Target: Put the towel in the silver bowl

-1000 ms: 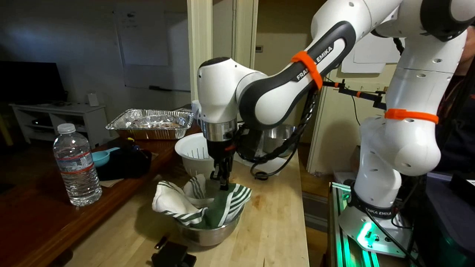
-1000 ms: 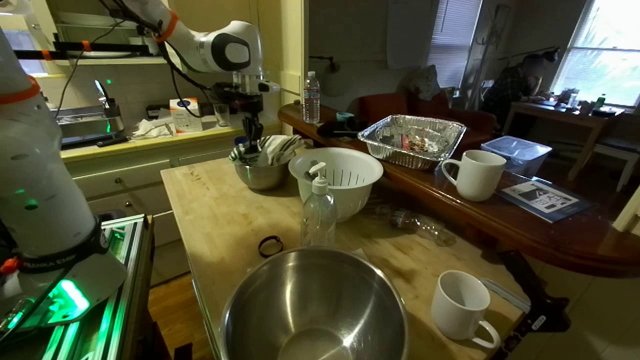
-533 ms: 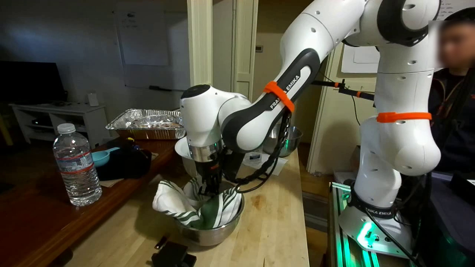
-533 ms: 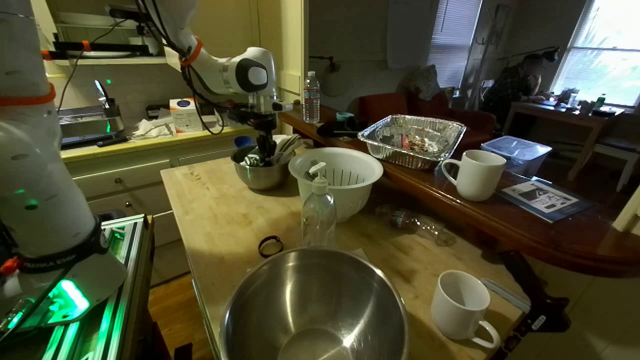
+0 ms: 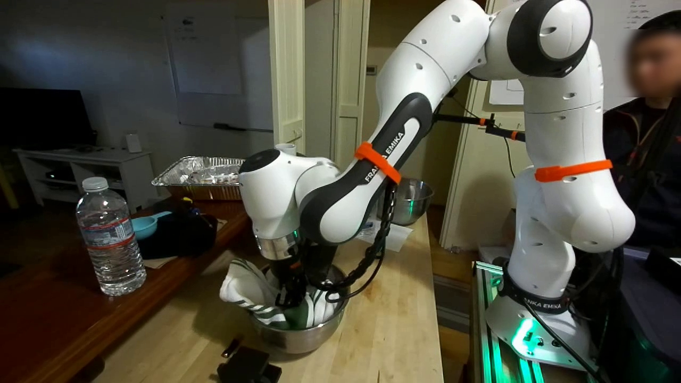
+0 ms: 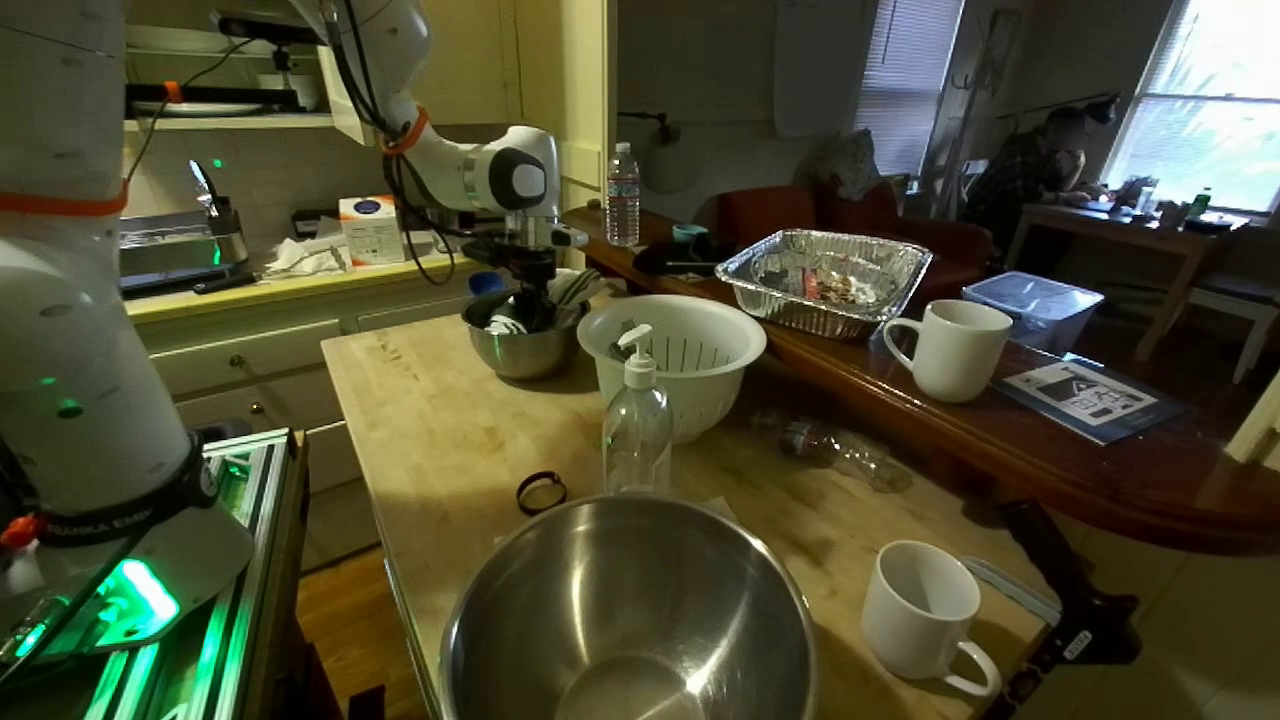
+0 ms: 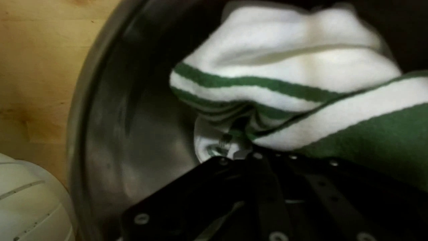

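Note:
The white towel with green stripes (image 5: 247,287) lies bunched in the small silver bowl (image 5: 300,340), with one end standing above the rim. In an exterior view the towel (image 6: 572,288) and bowl (image 6: 520,356) show at the table's far end. My gripper (image 5: 291,302) points down inside the bowl, pressed into the towel, also in an exterior view (image 6: 535,320). In the wrist view the gripper's fingers (image 7: 274,155) are together against the towel (image 7: 267,67); their tips are dark and partly hidden. Bare bowl wall (image 7: 143,160) shows beside the towel.
A white colander (image 6: 670,390) stands beside the bowl, with a pump bottle (image 6: 638,430) near it. A large steel bowl (image 6: 630,600) and a white mug (image 6: 920,610) stand at the near end. A black object (image 5: 249,366) lies by the small bowl.
My gripper has moved down into the small bowl. The towel's edge that hung over one side of the rim is now pushed down inside; the opposite end stays raised.

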You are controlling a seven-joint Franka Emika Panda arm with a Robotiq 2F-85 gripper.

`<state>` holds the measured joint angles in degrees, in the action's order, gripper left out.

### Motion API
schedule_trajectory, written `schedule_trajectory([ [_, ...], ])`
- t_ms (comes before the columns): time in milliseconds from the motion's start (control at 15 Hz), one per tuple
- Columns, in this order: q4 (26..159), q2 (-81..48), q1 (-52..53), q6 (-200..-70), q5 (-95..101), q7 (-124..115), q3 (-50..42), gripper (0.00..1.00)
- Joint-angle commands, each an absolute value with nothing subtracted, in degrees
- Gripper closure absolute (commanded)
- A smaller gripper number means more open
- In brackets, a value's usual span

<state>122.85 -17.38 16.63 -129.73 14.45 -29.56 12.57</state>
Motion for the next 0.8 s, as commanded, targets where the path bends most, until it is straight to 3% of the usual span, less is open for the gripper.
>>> schedule_trajectory([
  [0, 121.7, -17.9, 18.4, -128.4, 12.4, -27.6, 12.0, 0.63],
  [533, 125.8, -3.7, 18.2, -127.3, 3.2, -21.0, 15.6, 0.03],
  [733, 126.0, 0.1, 18.1, -126.4, 4.1, -20.6, 16.0, 0.0],
])
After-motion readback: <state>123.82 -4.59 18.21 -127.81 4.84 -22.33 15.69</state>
